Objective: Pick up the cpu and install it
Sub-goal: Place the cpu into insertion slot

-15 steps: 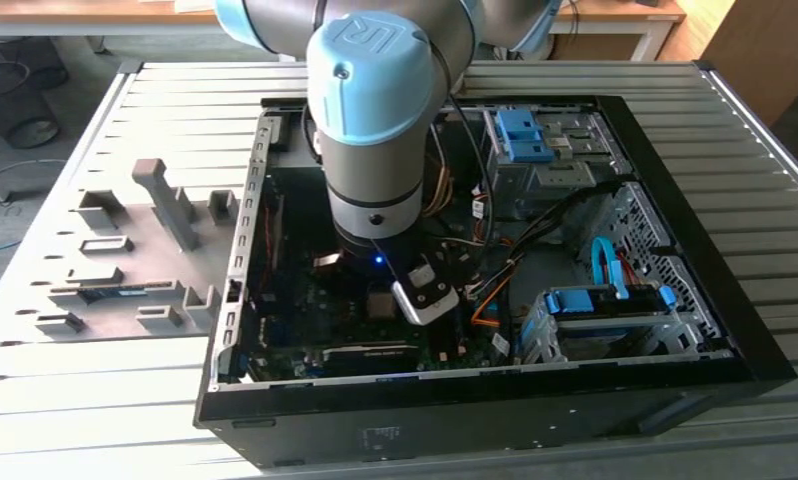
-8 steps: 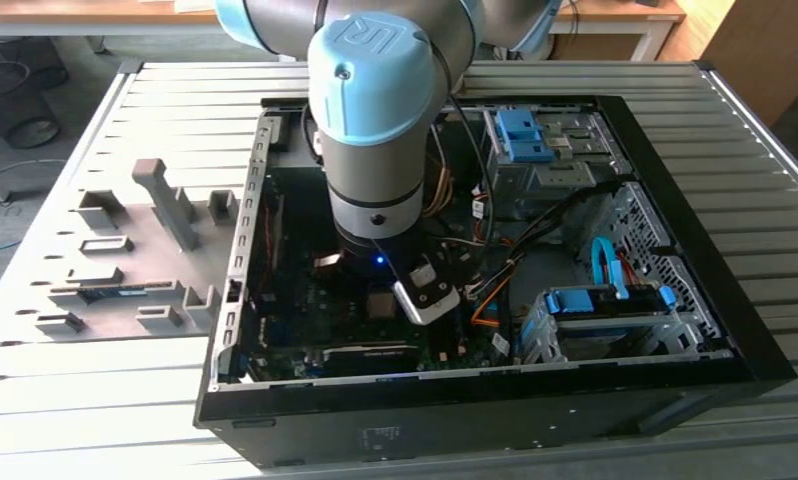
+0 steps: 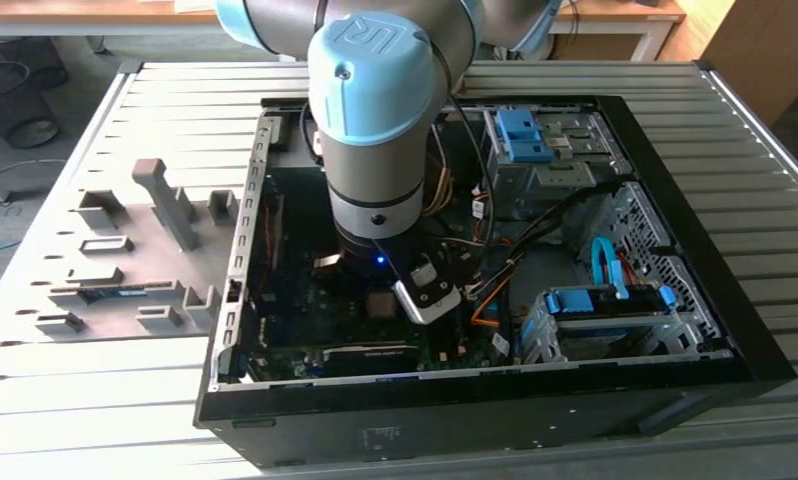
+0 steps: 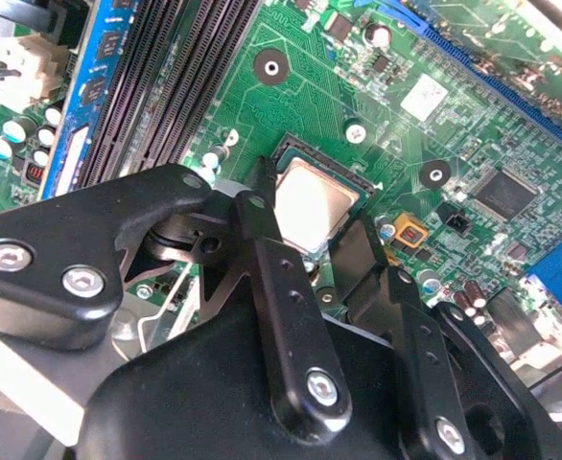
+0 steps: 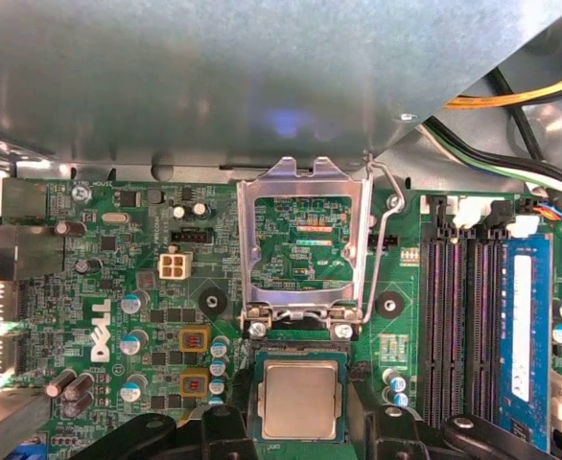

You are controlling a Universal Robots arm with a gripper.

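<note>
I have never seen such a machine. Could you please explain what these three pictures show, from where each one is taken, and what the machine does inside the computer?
It is a robot arm with a gripper at its end. The exterior view comes from a camera standing off the arm. It shows the arm reaching down into an open computer case, which lies on a slatted metal table. On the exterior view's left lies a grey tray of part holders.

The two wrist views come from cameras riding on the arm, so they look closely at the green circuit board inside the case. There the silver processor chip appears to sit in its socket, and the socket's metal frame is swung open. The gripper is down at the chip. Whether it grips the chip, I cannot tell.
</note>
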